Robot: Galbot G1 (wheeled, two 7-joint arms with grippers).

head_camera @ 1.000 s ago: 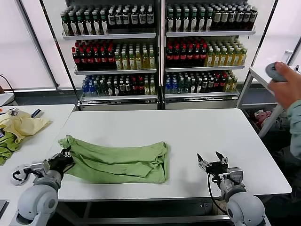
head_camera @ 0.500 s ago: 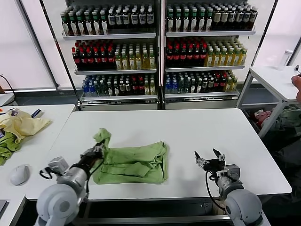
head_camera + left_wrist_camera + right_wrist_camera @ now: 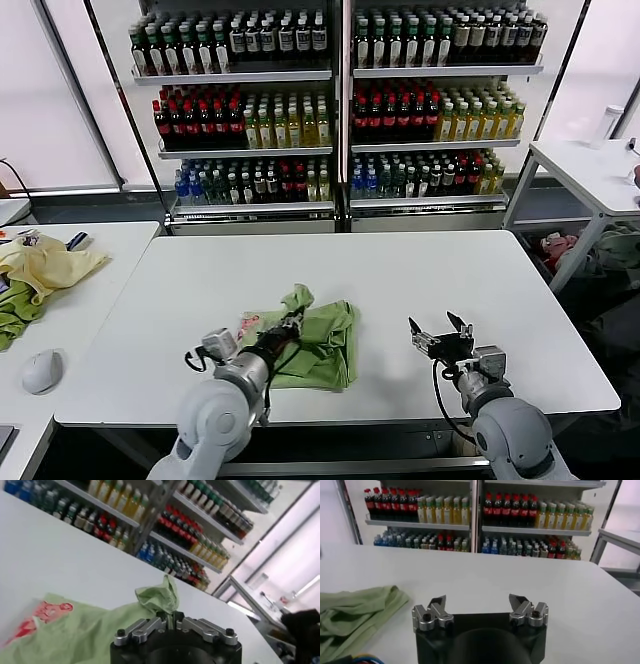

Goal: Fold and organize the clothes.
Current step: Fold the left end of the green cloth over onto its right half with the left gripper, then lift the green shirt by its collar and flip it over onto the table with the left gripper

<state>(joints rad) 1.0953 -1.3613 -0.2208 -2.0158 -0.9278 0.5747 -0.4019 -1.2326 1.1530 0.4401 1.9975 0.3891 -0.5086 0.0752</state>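
The sage-green shirt lies bunched near the front middle of the white table. Its red-and-white printed patch shows at its left end, and also in the left wrist view. My left gripper is shut on a fold of the shirt and holds it raised above the pile. My right gripper is open and empty, low over the table to the right of the shirt. In the right wrist view the shirt lies off to one side of the open gripper.
A side table at the left holds a pale yellow cloth, a darker green cloth and a white mouse. Shelves of bottles stand behind. Another white table is at the far right.
My left gripper has carried the shirt's left end to the right and over the rest, so the shirt is now much narrower. The printed patch has come into view. The right gripper barely moved.
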